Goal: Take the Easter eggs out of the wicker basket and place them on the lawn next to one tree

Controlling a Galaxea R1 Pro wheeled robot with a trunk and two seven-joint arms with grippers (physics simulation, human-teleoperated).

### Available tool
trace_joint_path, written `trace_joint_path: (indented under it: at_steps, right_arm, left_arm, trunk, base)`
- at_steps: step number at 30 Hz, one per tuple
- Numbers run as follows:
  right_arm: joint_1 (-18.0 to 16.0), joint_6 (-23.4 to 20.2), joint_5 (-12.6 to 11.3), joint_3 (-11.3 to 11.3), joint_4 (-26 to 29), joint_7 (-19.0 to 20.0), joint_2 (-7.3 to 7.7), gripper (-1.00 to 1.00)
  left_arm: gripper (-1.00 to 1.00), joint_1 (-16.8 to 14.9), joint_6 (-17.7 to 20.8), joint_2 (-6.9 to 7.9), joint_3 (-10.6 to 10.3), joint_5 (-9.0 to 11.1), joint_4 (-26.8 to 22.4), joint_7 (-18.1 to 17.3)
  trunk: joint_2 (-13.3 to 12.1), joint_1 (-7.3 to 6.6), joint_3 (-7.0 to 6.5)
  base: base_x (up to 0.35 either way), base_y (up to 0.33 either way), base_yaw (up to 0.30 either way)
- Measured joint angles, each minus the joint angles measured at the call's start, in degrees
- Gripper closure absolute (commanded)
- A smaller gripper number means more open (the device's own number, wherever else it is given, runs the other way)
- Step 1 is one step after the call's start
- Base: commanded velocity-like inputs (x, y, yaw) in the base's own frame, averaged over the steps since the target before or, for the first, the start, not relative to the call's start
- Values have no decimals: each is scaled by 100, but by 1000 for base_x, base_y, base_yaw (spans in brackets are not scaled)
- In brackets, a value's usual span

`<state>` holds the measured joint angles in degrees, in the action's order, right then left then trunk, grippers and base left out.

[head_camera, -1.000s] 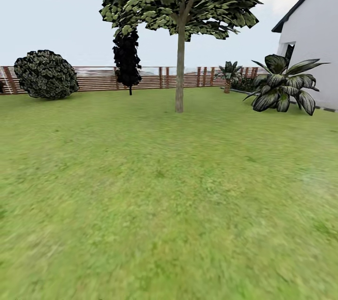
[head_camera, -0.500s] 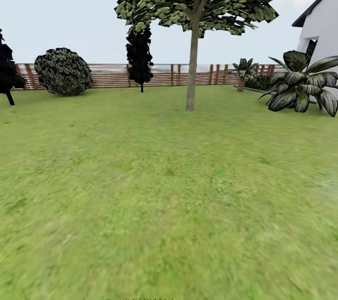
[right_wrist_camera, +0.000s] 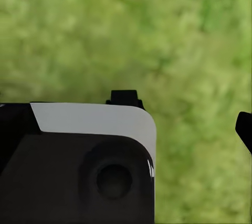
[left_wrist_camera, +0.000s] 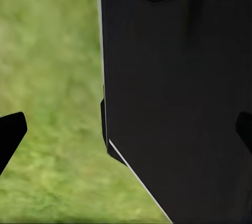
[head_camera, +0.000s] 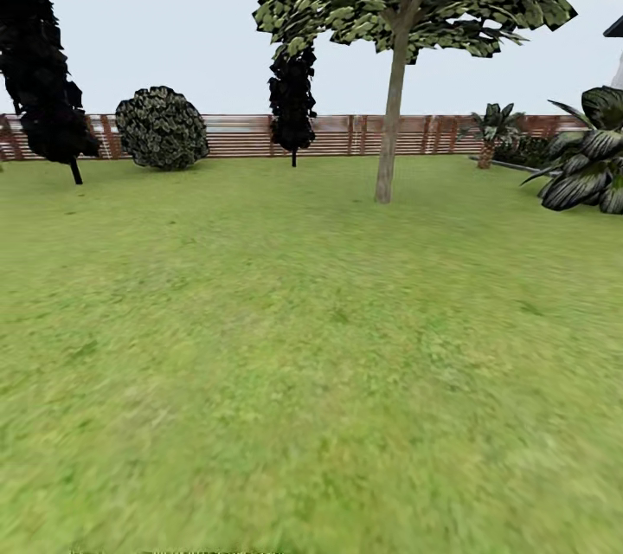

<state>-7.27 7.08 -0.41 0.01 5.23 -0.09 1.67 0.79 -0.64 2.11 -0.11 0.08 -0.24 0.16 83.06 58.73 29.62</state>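
The Easter eggs and the wicker basket are out of view. The lawn spreads wide and flat ahead of me. A tree with a pale grey-brown trunk and a leafy green crown stands on it, far ahead and right of centre. In the left wrist view my left gripper is open, one dark fingertip at each side, with a black part of my own body and grass beyond. In the right wrist view my right gripper looks open over grass, with one fingertip at the edge.
Two thin-trunked black-foliage trees and a round dark bush stand before a brown slatted fence at the lawn's far edge. Broad-leaved plants grow at the far right.
The whole head view has shifted right, so the camera has turned left. The tall black tree has come in at the left and the white house has slid out at the right.
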Motion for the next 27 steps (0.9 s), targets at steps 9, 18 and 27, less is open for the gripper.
trace_joint_path:
  at_steps: [9,18,27]
  right_arm:
    - [0,1,-3,1,0,0,0,-100]
    - [0,1,-1,0,0,-4,0,-100]
    - [0,2,-2,-1,0,-2,0,-100]
  left_arm:
    - [-100,0,0,0,0,0,-2,0]
    - [-100,0,0,0,-2,0,-3,0]
    - [-100,0,0,0,-3,0,-3,0]
  trunk:
    - [0,0,1]
    - [0,0,1]
    - [0,0,1]
  base:
    - [0,0,284]
    - [0,0,286]
    - [0,0,288]
